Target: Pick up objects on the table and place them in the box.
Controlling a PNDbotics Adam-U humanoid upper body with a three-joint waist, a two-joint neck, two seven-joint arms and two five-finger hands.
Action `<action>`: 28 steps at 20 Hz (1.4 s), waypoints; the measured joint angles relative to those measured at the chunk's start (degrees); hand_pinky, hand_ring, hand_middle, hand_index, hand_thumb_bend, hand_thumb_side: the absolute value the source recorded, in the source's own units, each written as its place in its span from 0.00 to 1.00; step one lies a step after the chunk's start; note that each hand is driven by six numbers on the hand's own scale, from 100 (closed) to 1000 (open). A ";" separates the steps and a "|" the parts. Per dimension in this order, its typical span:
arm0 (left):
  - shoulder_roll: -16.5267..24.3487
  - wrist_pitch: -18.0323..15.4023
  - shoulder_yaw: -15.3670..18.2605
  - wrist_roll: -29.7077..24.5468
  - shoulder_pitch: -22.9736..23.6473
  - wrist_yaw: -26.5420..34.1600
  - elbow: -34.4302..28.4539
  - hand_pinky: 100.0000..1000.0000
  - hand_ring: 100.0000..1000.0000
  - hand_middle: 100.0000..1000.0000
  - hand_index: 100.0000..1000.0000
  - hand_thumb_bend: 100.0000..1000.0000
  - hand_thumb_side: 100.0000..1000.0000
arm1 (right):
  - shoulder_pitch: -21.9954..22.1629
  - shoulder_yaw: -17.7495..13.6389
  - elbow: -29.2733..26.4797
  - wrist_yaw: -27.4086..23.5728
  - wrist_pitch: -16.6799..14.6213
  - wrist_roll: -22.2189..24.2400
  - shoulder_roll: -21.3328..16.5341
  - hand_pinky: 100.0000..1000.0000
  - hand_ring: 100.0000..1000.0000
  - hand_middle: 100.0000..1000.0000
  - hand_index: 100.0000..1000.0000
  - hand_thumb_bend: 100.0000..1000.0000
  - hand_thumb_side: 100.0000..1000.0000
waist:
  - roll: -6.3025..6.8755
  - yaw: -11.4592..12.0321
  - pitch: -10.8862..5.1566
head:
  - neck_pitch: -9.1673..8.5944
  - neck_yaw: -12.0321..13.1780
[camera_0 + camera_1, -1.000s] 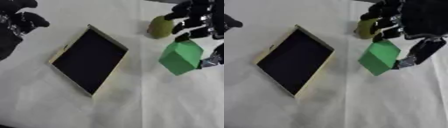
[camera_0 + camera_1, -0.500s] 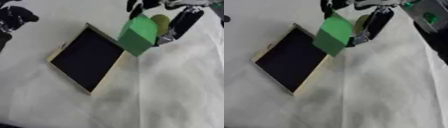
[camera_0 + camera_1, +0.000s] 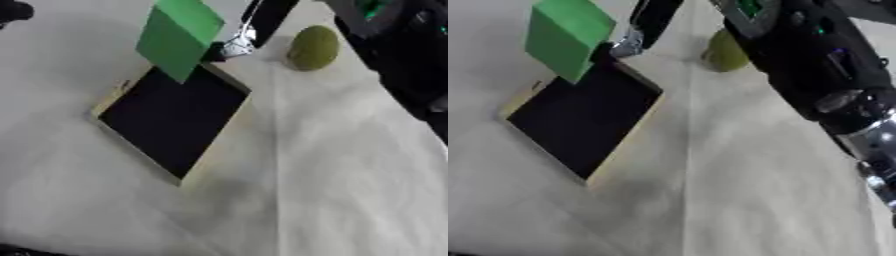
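My right hand reaches in from the top right and is shut on a green block, which shows mostly to the left of the fingers. The block hangs tilted above the far corner of the box, a shallow tan-rimmed tray with a dark inside, lying askew on the white cloth. An olive-green rounded object sits on the cloth to the right of the box's far corner. Only a dark bit of my left hand shows, at the top left corner.
My right arm, black with silver joints, fills the upper right and passes over the olive object's right side. White cloth covers the table in front of and to the right of the box.
My right hand has carried the green block from right of the box, up and leftward, to above the box's far corner. The whole picture has hardly shifted, so the camera barely moved.
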 measured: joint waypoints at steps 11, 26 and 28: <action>-0.84 1.02 -0.34 1.71 -1.34 0.40 -1.64 0.88 0.80 0.84 0.84 0.00 0.64 | -0.32 1.31 6.18 4.74 1.81 1.81 4.68 0.92 0.96 0.69 0.70 0.10 0.41 | -1.06 1.76 0.40 | -0.09 -1.28; -2.37 -0.88 -0.13 5.47 -3.79 0.94 -1.66 0.88 0.80 0.83 0.84 0.00 0.64 | -0.89 1.10 6.89 2.58 7.14 7.14 5.51 1.00 1.00 0.88 0.95 0.39 0.54 | -0.91 1.15 0.40 | -0.05 -1.22; -2.37 -0.89 -0.13 5.50 -3.79 0.94 -1.66 0.88 0.80 0.83 0.84 0.00 0.64 | -0.89 1.13 6.51 3.04 7.53 7.53 5.49 1.00 1.00 0.88 0.94 0.39 0.57 | -0.78 1.08 0.40 | -0.01 -1.20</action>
